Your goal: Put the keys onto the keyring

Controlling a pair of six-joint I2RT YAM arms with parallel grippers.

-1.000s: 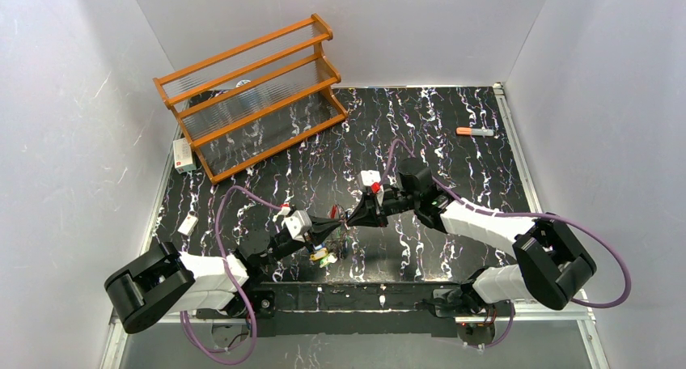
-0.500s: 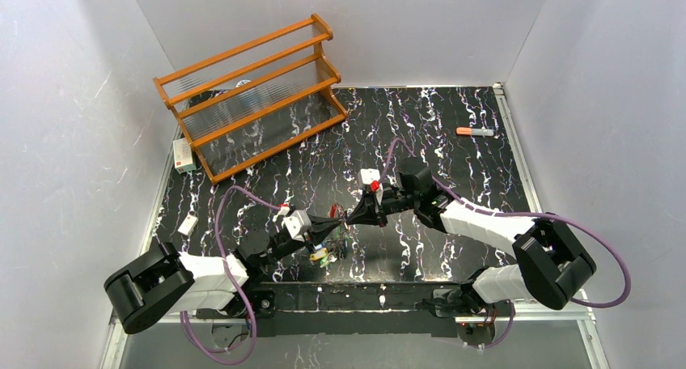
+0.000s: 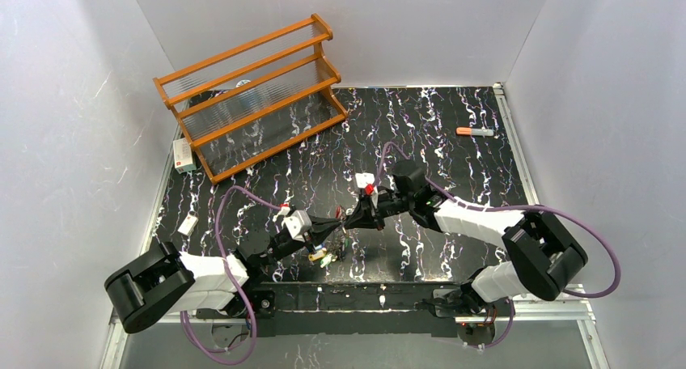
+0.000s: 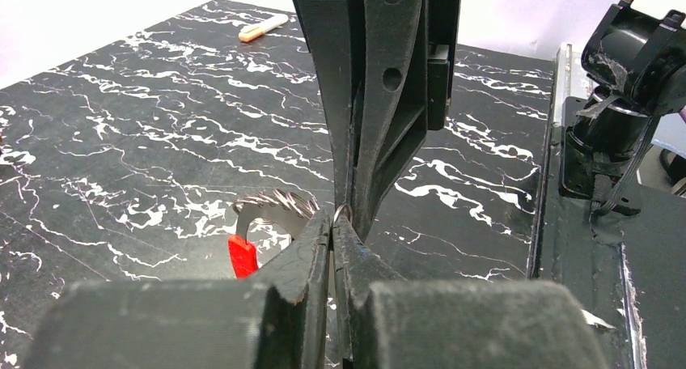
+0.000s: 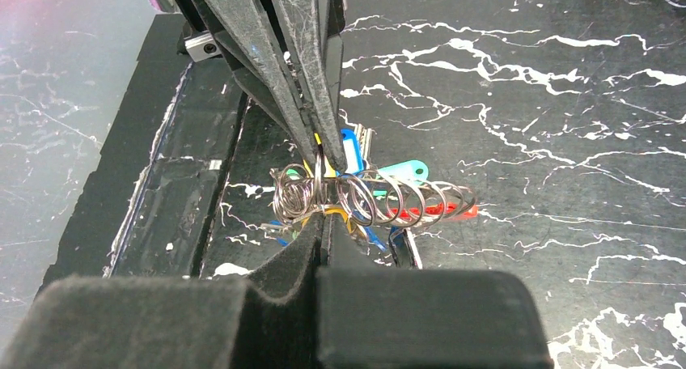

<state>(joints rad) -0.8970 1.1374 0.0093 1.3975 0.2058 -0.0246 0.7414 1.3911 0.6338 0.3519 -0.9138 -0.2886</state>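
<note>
The keyring (image 5: 380, 199) hangs between my two gripper tips as a row of silver wire loops with a red arc (image 5: 437, 213). Blue (image 5: 349, 152), teal (image 5: 402, 171) and yellow (image 5: 344, 218) key tags hang beneath it. My right gripper (image 5: 322, 215) is shut on the loops from the side. My left gripper (image 4: 336, 223) is shut on one small silver loop (image 4: 342, 213), tip to tip with the right fingers (image 4: 380, 102). In the top view the tips meet near the table's front centre (image 3: 345, 223), with the keys (image 3: 327, 256) dangling just below.
A wooden rack (image 3: 251, 94) stands at the back left. An orange-capped marker (image 3: 475, 131) lies at the back right. A white box (image 3: 184, 154) and a small white tag (image 3: 188, 224) lie at the left edge. The right arm's base (image 4: 623, 102) is at the front right.
My right gripper has moved down a little. The left arm has barely moved.
</note>
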